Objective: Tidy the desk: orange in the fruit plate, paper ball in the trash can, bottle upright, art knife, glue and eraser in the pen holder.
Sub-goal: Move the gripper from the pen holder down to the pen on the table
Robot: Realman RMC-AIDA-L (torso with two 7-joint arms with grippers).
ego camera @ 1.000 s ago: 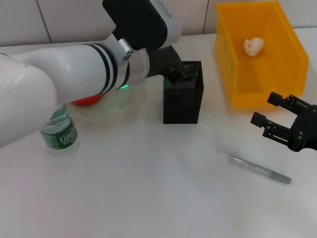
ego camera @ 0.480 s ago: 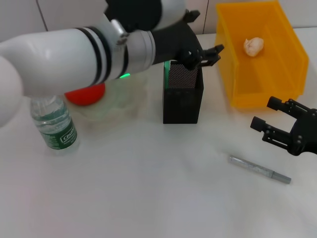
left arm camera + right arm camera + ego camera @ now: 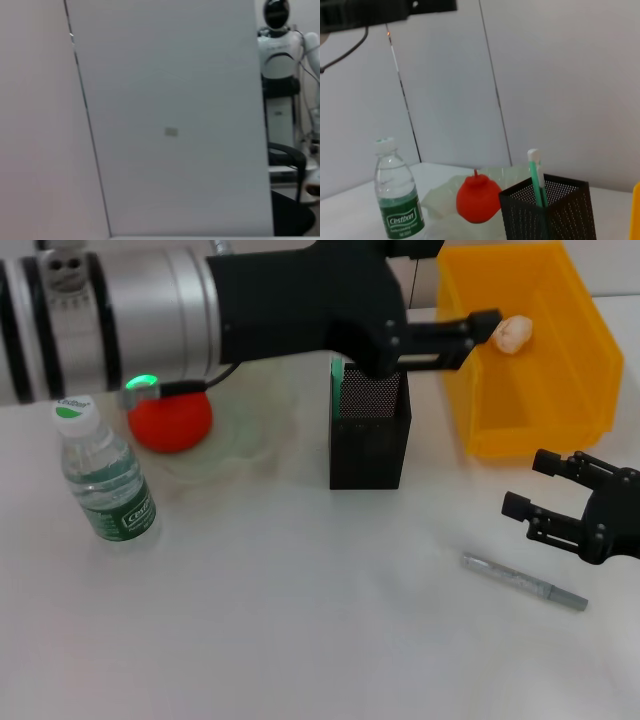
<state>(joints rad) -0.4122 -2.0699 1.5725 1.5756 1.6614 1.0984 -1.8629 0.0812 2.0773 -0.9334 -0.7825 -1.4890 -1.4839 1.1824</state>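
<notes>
Lifted clear since half a second ago, the left gripper (image 3: pixel 455 335) now hangs above the tall square black mesh pen holder (image 3: pixel 369 436), toward its 1 o'clock side, where earlier its fingers were down at the rim. Its black fingers (image 3: pixel 470 325) stand apart with nothing between them, reaching toward 3 o'clock over the edge of the large bright yellow rectangular plastic trash can (image 3: pixel 525 350). One fingertip covers part of the small crumpled white paper ball (image 3: pixel 514 333) lying inside that bin. The left arm also hides the far rim of the pale-green ribbed glass fruit plate (image 3: pixel 235 435), where the red-orange round orange (image 3: pixel 170 420) sits. In the right wrist view a green-and-white stick (image 3: pixel 536 172) stands upright in the holder; what else lies inside cannot be made out. At 9 o'clock the clear plastic bottle (image 3: pixel 103 475) with a green label stands upright, cap up. A slim grey pen-shaped tool (image 3: pixel 524 581) lies flat at 4 o'clock, its long axis running from 10 to 4 o'clock. Just beyond it the right gripper (image 3: pixel 545 498) hovers, its fingers spread and empty.
</notes>
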